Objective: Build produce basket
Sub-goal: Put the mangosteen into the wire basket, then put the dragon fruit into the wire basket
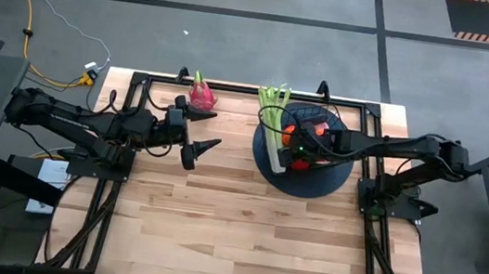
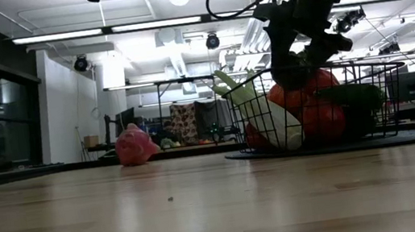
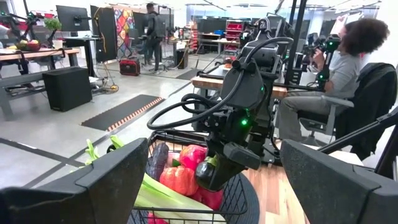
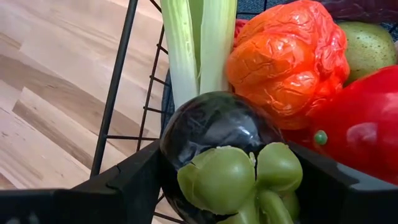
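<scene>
Grey workshop floor surrounds a pale wooden bench (image 1: 241, 240) in the high view, where the basket (image 1: 312, 138) is seen on a dark round mat (image 1: 265, 163) toward the far right, celery (image 1: 273, 112) leaning over its left side, and the right end effector (image 1: 298, 145) is lowered into it; the left end effector (image 1: 198, 136) hangs with fingers spread and empty near the pink dragon fruit (image 1: 201, 92), which lies alone at the far edge. From the low view, the dragon fruit (image 2: 136, 145) is seen resting on the bench well apart from the basket (image 2: 368, 101), whose wire walls are crowded with red and green produce. Through the left wrist view, the basket (image 3: 239, 202) and the right arm reaching into it are shown, with a seated person (image 3: 339, 68) in the room beyond. In the right wrist view, a dark round fruit (image 4: 214, 134) with a green stem cap is gripped between the right fingers (image 4: 124, 186), beside the celery (image 4: 199, 43) and a wrinkled orange piece (image 4: 283, 59). That glossy skin is judged slippery and the fruit light and rigid, so a hold across its widest part is favoured; the dragon fruit's leafy scales are judged soft, and its rounded body is the better place to be taken.
</scene>
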Action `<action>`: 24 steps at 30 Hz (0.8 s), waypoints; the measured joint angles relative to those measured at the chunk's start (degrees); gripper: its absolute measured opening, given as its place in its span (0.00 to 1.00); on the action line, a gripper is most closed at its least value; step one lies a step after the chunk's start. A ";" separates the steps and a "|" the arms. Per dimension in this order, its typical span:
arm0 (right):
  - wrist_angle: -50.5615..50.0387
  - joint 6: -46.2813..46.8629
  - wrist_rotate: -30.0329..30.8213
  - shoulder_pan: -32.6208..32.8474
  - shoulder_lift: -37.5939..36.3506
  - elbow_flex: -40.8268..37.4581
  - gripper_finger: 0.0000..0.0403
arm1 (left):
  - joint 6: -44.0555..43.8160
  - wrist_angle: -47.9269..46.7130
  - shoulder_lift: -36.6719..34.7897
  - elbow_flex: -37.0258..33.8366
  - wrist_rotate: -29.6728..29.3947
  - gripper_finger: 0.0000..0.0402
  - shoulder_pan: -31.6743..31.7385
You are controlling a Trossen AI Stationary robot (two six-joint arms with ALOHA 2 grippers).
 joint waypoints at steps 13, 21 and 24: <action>1.07 -1.46 0.02 0.00 0.00 -0.04 0.88 | 0.02 0.01 0.00 0.00 0.00 0.88 0.00; 0.42 -7.94 -0.55 -1.13 -2.26 2.68 0.98 | 0.02 -0.01 0.00 0.00 0.00 0.88 0.00; 0.18 -13.69 1.28 -1.07 -6.35 4.67 0.97 | 0.48 -0.03 0.00 0.00 -0.01 0.88 0.00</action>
